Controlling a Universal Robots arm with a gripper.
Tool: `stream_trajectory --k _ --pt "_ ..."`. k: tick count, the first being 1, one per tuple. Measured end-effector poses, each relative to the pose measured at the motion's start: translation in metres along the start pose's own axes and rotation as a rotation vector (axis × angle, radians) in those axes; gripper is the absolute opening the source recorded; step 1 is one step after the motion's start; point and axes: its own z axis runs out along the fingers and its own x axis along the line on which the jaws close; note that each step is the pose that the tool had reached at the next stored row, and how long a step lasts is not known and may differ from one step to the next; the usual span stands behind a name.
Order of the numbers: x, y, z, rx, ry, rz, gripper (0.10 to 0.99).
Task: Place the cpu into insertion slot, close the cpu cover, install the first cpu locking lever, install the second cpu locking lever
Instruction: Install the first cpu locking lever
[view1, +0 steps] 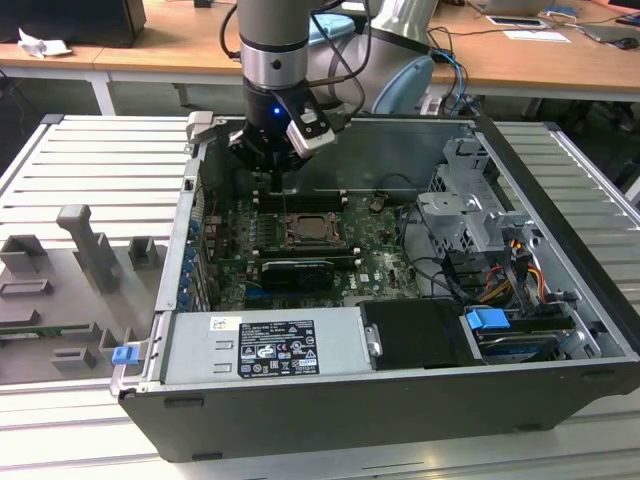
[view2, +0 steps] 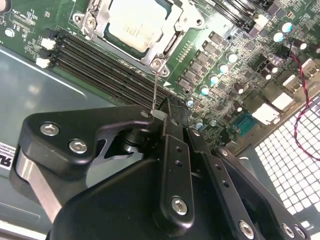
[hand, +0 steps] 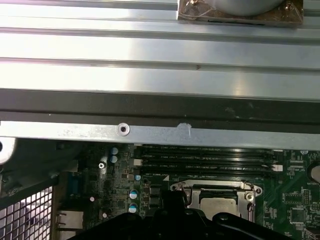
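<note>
The cpu (view2: 134, 22) lies in the insertion slot (view1: 311, 232), its pale metal face showing through the cut-out of the cpu cover (view2: 171, 36), which lies flat over it. A thin wire locking lever (view2: 155, 87) rises from the corner of the socket by the memory slots to my gripper (view2: 162, 114). The black fingers are shut beside the lever's bent end. In the exterior view my gripper (view1: 277, 180) hangs over the back of the board, just behind the socket. The first wrist view has the cpu (hand: 216, 202) and the cover (hand: 250, 196) beyond the fingers.
Long black memory slots (view2: 100, 57) run beside the socket. The case's rear metal wall (hand: 150, 132) stands close behind my gripper. A long black card (view1: 295, 270), the power supply (view1: 265, 345), a drive cage (view1: 465, 215) and red cables (view2: 305, 100) fill the case.
</note>
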Motion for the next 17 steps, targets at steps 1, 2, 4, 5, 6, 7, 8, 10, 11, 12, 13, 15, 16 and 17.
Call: stream_trajectory --k 1,2,4,5,6,7,8,10,11,12,13,15,16,17 --pt "-0.0003 0.0000 0.0000 0.000 0.0000 0.000 0.106" --pt "-0.0005 -0.0001 0.0000 0.000 0.0000 0.000 0.106" --pt "-0.0010 -0.0001 0.0000 0.000 0.0000 0.000 0.106" --pt "-0.0012 -0.0001 0.0000 0.000 0.0000 0.000 0.106" --pt "-0.0018 -0.0001 0.0000 0.000 -0.0001 0.000 0.106" --pt "-0.0022 -0.0001 0.0000 0.000 0.0000 0.000 0.106" --pt "-0.0028 -0.0001 0.0000 0.000 0.0000 0.000 0.106" --pt "-0.0056 -0.0002 0.0001 0.000 0.0000 0.000 0.106" --pt "-0.0066 -0.0003 0.0002 0.000 0.0000 0.000 0.106" --pt "-0.0071 -0.0003 0.0002 0.000 -0.0001 0.000 0.106" --pt "-0.0073 -0.0003 0.0002 0.000 -0.0001 0.000 0.106" --pt "-0.0078 -0.0003 0.0002 0.000 0.0000 0.000 0.106" --pt "-0.0080 -0.0003 0.0002 0.000 -0.0001 0.000 0.106" --pt "-0.0082 -0.0003 0.0002 0.000 0.0000 0.000 0.106"
